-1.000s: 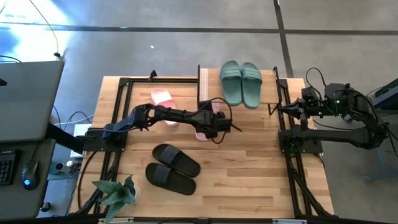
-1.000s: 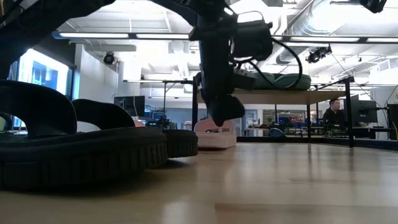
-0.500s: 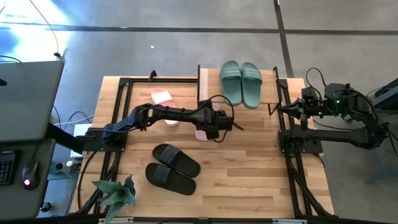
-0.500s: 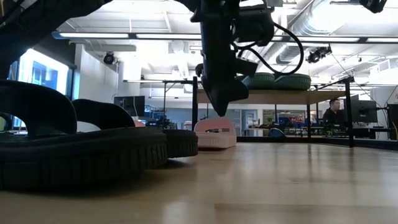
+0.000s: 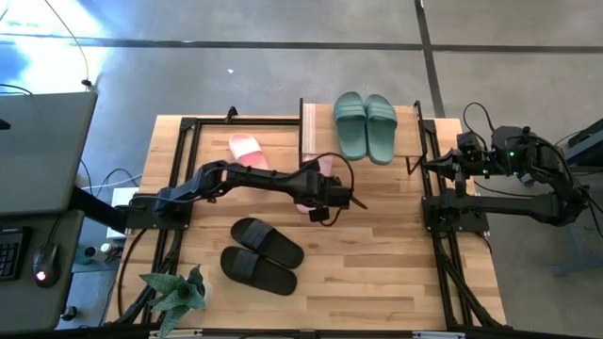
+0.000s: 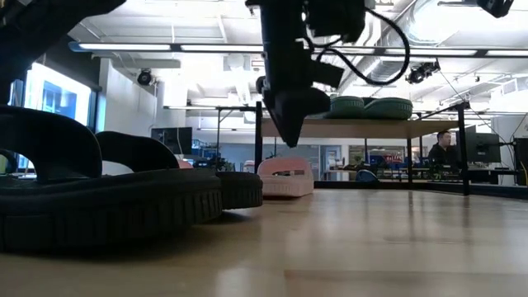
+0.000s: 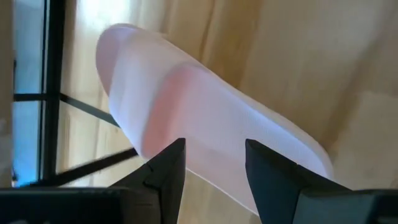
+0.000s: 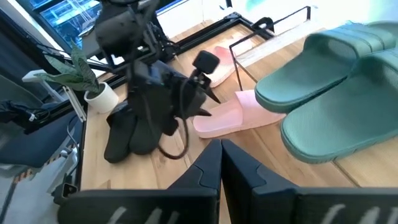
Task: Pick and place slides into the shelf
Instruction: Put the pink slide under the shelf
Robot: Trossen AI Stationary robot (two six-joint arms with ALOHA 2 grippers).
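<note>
My left gripper [image 5: 347, 198] hangs open over the middle of the table, just above a pink slide [image 7: 205, 124] that lies flat on the table [image 8: 230, 115]. Its fingers stand above the slide's two sides without touching it [image 6: 289, 136]. A second pink slide [image 5: 247, 148] lies farther back to the left. Two green slides [image 5: 366, 127] rest on the shelf's top board [image 5: 407, 132]. Two black slides [image 5: 264, 254] lie near the front edge. My right gripper [image 8: 221, 155] waits shut at the table's right side.
A potted plant [image 5: 177, 294] stands at the near left corner. Black frame rails [image 5: 179, 169] run along the table's left and right sides. Bare wood lies open at the near right of the table [image 5: 396, 264]. A person sits far off in the room [image 6: 444, 148].
My left gripper has risen straight off the pink slide and shifted a little toward the table's near edge, tipping somewhat. Its fingers keep the same gap. The pink slide stays where it was on the table.
</note>
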